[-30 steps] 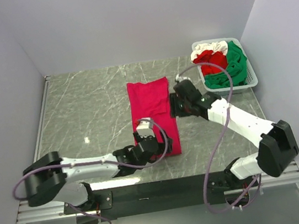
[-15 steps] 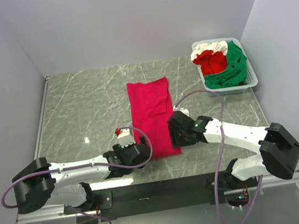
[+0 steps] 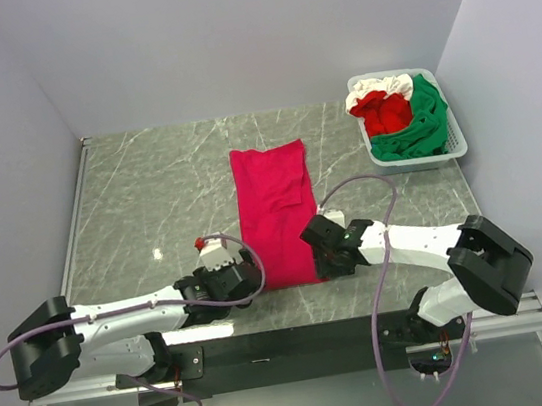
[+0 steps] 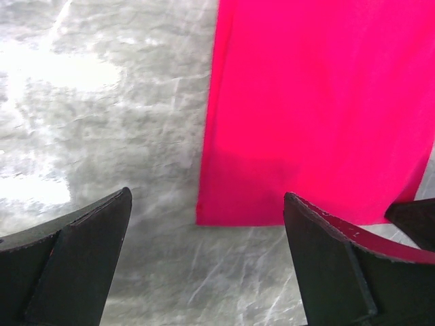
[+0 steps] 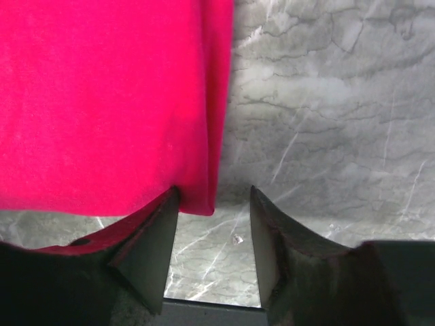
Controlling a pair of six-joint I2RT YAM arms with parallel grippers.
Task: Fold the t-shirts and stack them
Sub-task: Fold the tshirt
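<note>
Low, left claw (image 4: 207, 204), right claw (image 5: 212, 204) beside crimson t-shirt (image 3: 274, 208)

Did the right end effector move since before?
Yes. The right end effector came along the red shirt's right side to its near corner, away from the basket.

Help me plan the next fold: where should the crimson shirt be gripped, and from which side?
Likely the two near corners of the crimson shirt, approached from the near edge, low over the table. It lies flat, a long strip running away from the arms, that hem nearest. The left gripper, open, and right gripper, half-open and closing, face those corners.
</note>
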